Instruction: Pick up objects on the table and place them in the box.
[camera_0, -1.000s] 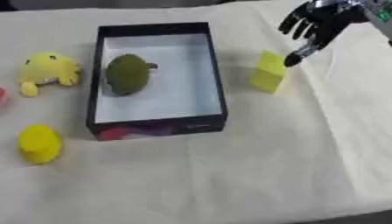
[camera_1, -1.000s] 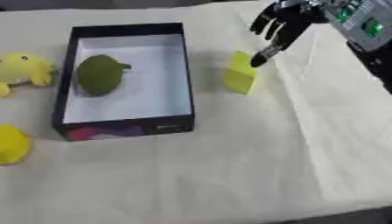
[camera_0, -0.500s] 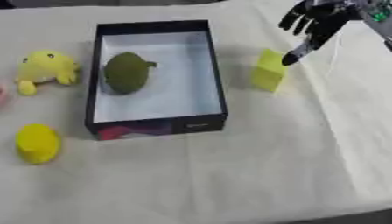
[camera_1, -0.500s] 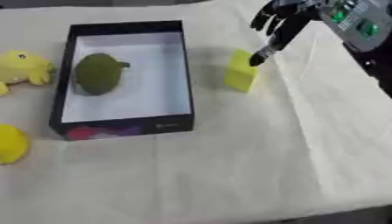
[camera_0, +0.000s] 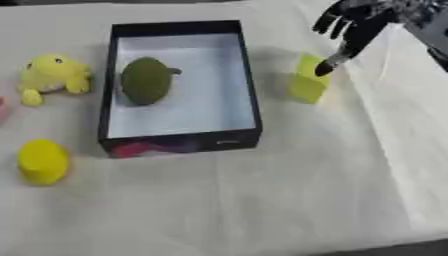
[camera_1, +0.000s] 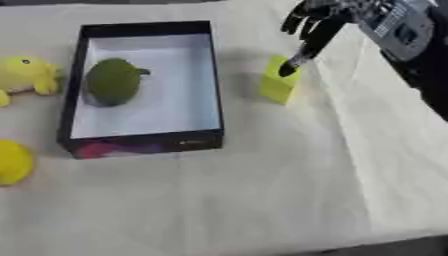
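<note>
With fingers spread wide and holding nothing, the right hand (camera_0: 354, 22) hovers over the yellow block (camera_0: 308, 82) and should straddle it before lifting toward the box (camera_0: 252, 100).

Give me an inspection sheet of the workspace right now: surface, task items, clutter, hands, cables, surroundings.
Surface: table under a cream cloth, wrinkled.
Job's things: black box with a white floor, holding a green fruit-shaped toy. Outside it: a yellow-green block to its right; a yellow plush toy and a yellow round object to its left.
Clutter: a pink edge at the far left, too little visible to identify.
Hands: right hand open, one fingertip at the block's top edge; left hand not in view.
Cables: nothing seen.
Surroundings: nothing seen beyond the table.
</note>
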